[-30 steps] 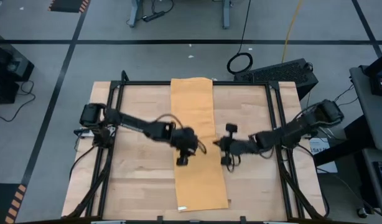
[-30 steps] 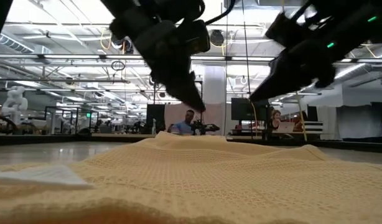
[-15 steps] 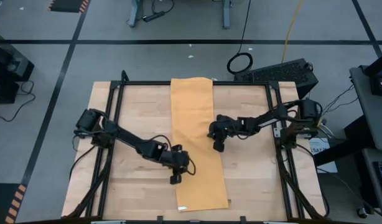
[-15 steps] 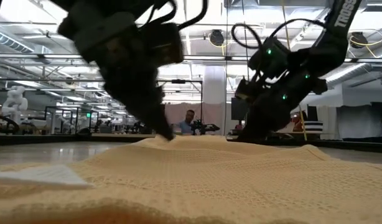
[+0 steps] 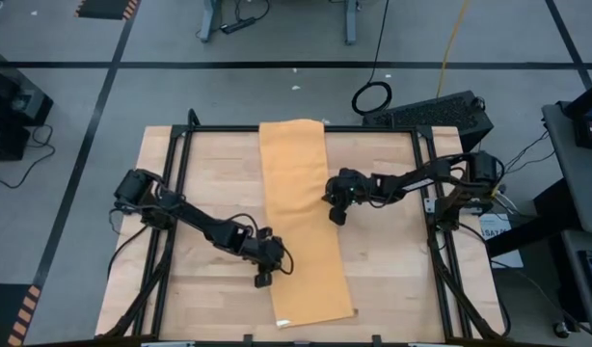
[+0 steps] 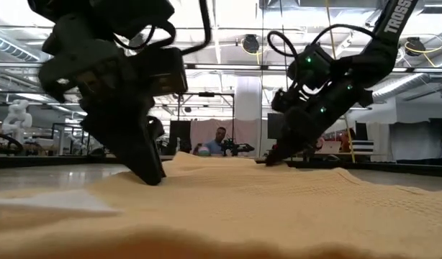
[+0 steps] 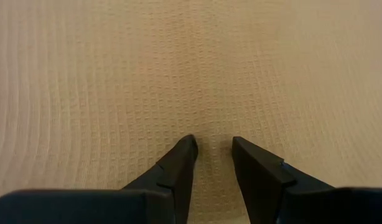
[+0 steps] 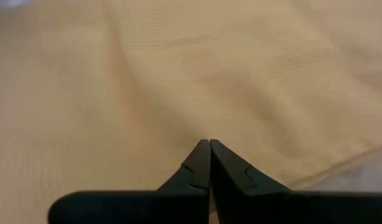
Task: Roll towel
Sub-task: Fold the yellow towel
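Observation:
The mustard-yellow towel (image 5: pixel 306 222) lies flat as a long strip from the table's far edge to its near edge, with a small white tag (image 5: pixel 282 321) at the near end. My left gripper (image 5: pixel 260 280) is at the towel's left edge, close to the near end. It slants down, and its fingers are a little apart over the weave (image 7: pixel 213 149). My right gripper (image 5: pixel 336 217) is shut at the towel's right edge, about halfway along, with its tip (image 8: pixel 209 144) on the cloth. My left gripper comes slanting down from the table's left. In the low view its open fingertips (image 6: pixel 155 180) meet the towel's top surface just inside the left edge. Nothing is pinched between them, and the cloth lies flat on the table. My right gripper comes slanting down from the table's right. Its shut fingertips (image 6: pixel 268 161) rest on the towel's top surface (image 8: pixel 209 134) just inside the right edge. The cloth there is a little rippled and stays on the table.
Bare wooden tabletop (image 5: pixel 209 173) lies on both sides of the towel, inside a black frame (image 5: pixel 296 128). Beyond the table the low view shows a room with people seated at desks (image 6: pixel 219 144).
My left gripper has moved from the towel's middle toward the near edge and the left, and has sunk to the cloth. My right gripper has swung from right of the towel toward the far edge and dropped onto the right edge. The towel's far end has slid slightly left.

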Controlling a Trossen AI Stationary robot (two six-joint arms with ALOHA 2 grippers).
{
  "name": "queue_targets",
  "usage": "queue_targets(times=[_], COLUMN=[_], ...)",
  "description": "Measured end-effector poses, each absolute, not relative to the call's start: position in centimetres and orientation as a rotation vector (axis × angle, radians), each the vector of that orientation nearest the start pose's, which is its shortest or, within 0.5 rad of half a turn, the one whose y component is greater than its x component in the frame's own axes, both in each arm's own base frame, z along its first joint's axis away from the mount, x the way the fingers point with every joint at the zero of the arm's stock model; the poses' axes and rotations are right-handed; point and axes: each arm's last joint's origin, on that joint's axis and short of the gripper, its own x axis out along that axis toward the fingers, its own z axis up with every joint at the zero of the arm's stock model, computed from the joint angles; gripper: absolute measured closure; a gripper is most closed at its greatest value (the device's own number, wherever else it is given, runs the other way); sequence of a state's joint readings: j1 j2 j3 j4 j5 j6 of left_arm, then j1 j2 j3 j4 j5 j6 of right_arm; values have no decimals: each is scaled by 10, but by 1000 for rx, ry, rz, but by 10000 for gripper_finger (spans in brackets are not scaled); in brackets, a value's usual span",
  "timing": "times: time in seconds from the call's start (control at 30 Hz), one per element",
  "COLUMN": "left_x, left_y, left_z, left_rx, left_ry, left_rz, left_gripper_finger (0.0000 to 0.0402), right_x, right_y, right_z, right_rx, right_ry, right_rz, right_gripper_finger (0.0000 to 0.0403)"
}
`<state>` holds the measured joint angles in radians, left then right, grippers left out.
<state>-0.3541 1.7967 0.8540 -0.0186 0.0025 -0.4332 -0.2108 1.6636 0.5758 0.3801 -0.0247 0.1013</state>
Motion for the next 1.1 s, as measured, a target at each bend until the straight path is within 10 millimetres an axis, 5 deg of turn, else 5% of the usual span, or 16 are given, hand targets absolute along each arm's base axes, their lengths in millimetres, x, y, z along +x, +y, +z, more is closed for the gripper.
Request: queue_targets(times=[0.23, 0.4, 0.53, 0.67, 0.87, 1.1], left_x=[305, 299, 303, 312, 307, 290], left_y=[-113, -95, -57, 2, 87, 143], left_z=[151, 178, 195, 198, 181, 157], left_rx=[-113, 112, 291, 248, 201, 159], left_ry=[870, 771, 726, 737, 785, 868], left_rz=[-145, 46, 215, 131, 113, 158], left_gripper_finger=[282, 282, 282, 282, 282, 282], right_x=[277, 277, 280, 283, 279, 270], right_y=[-58, -57, -43, -5, 60, 102], right_z=[135, 138, 139, 139, 139, 122], right_rx=[175, 185, 305, 344, 270, 251], right_ry=[611, 600, 599, 620, 608, 620], right_rz=[-203, -195, -53, 62, 70, -2], right_gripper_finger=[403, 403, 403, 403, 403, 403])
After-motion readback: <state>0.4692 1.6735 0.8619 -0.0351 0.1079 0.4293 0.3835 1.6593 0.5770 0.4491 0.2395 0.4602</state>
